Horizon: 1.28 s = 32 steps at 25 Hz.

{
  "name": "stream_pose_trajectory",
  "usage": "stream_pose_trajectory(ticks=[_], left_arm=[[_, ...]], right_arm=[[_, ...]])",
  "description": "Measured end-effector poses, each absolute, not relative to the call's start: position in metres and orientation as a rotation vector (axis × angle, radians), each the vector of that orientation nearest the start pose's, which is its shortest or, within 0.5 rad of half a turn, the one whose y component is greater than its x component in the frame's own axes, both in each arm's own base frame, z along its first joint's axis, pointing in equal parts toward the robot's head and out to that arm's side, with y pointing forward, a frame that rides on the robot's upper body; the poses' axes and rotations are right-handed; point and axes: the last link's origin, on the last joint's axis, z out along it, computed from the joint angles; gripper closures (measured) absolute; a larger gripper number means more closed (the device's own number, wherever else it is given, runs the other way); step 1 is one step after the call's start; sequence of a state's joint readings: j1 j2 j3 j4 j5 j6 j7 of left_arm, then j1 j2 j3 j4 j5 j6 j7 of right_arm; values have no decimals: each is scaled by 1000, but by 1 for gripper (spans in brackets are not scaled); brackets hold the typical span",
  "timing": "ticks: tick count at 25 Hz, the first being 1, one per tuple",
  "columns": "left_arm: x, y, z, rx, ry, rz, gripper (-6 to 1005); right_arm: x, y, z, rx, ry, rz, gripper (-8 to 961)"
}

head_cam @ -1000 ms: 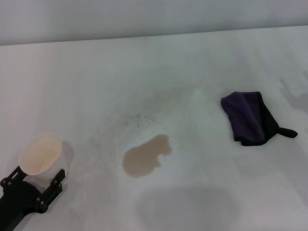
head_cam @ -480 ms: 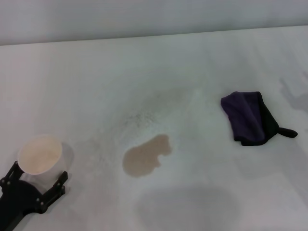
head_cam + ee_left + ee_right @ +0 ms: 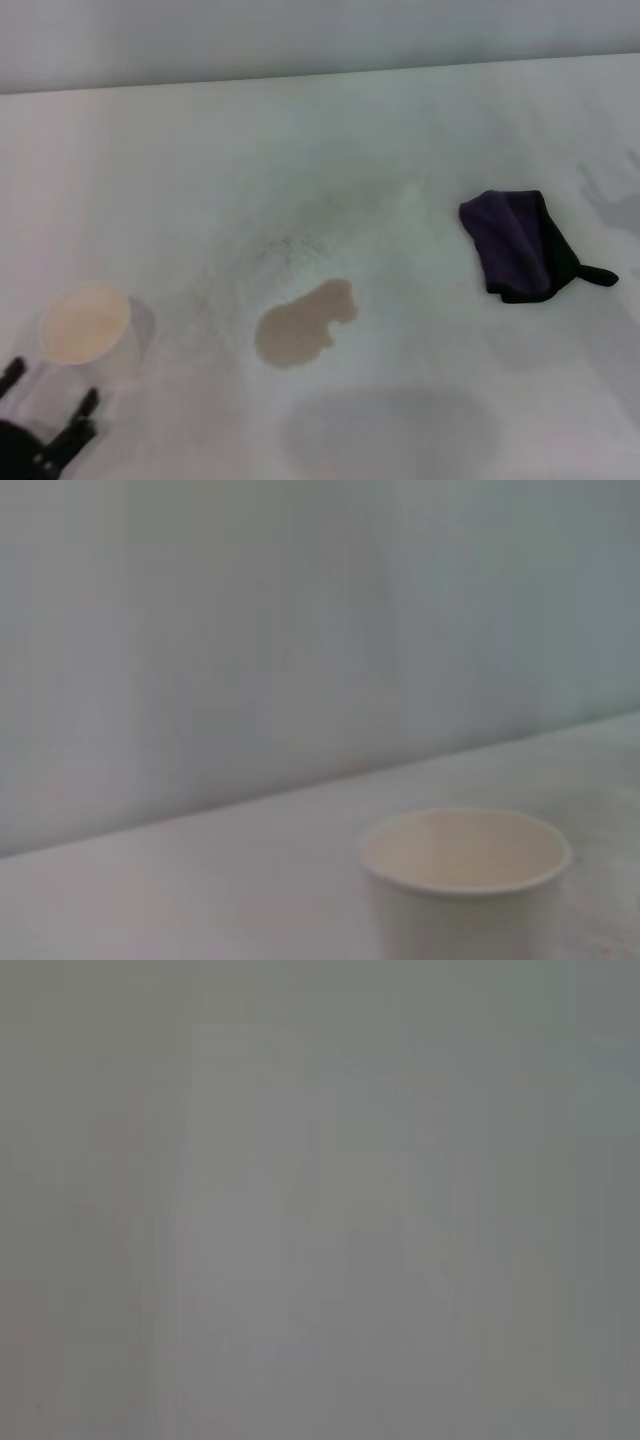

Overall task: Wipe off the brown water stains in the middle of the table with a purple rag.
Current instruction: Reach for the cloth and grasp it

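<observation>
The brown water stain [image 3: 303,324], a tan blob-shaped puddle, lies in the middle of the white table [image 3: 330,150]. The purple rag [image 3: 520,245], dark purple with black edging and a short black tab, lies crumpled on the table to the right of the stain. My left gripper [image 3: 48,388] is at the bottom left corner, open and empty, its two black fingertips just in front of a white paper cup [image 3: 87,325]. My right gripper is out of view; the right wrist view shows only plain grey.
The white paper cup stands upright at the near left and also shows in the left wrist view [image 3: 465,865]. Faint grey speckled smudges [image 3: 290,245] lie behind the stain. The table's far edge meets a grey wall [image 3: 300,35].
My left gripper has let go of the paper cup and drawn back toward the bottom left corner. The cup stays standing. The stain and rag have not moved.
</observation>
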State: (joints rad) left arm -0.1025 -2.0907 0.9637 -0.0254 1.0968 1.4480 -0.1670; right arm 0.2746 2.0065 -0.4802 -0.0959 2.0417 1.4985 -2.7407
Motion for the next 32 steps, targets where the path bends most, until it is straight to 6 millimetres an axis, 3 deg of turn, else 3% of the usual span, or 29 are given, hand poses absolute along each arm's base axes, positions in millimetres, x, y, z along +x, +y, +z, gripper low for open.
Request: stream_pose_trajectory(ticks=[1, 5, 12, 19, 22, 26, 32], left_arm=[[-377, 148, -55, -1986, -505, -562, 106], [-383, 141, -41, -1871, -521, -559, 106], [-395, 145, -11, -1638, -549, -567, 107], [-406, 161, 18, -1410, -606, -619, 107], [-406, 168, 26, -1384, -584, -637, 107], [-405, 178, 34, -1359, -555, -650, 106], [-410, 188, 48, -1279, -540, -631, 107]], right_arm=[[375, 265, 58, -1591, 409, 777, 187], [375, 264, 57, -1587, 436, 796, 187], [373, 269, 55, -1567, 584, 929, 187], [365, 298, 69, -1620, 897, 1155, 187], [350, 314, 80, -1736, 1005, 1192, 192], [328, 331, 92, -1905, 1085, 1125, 199], [303, 355, 103, -2022, 1243, 731, 210]])
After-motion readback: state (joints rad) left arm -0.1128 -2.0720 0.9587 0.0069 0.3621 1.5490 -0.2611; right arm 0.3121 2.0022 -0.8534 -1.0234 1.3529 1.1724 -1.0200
